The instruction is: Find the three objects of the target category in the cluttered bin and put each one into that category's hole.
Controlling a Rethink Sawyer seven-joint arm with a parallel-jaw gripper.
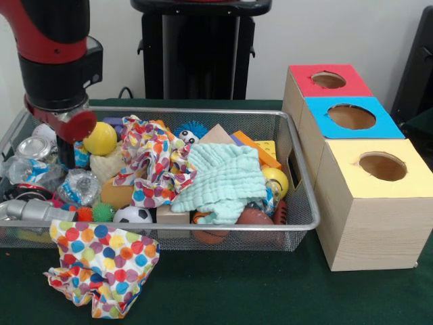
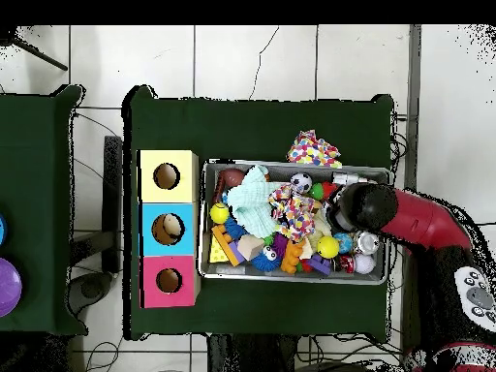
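A polka-dot cloth [image 1: 101,267] lies on the green table [image 1: 237,291], near the wire mesh bin

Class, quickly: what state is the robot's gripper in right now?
Gripper: down inside the silver wire mesh bin, beside the smooth yellow ball; open or closed cannot be told.

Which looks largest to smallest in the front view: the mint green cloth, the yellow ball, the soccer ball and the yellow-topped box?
1. Yellow-topped box, though it stands nearest the camera.
2. Mint green cloth.
3. Soccer ball and yellow ball: they look alike, the soccer ball is partly hidden, so no ranking.
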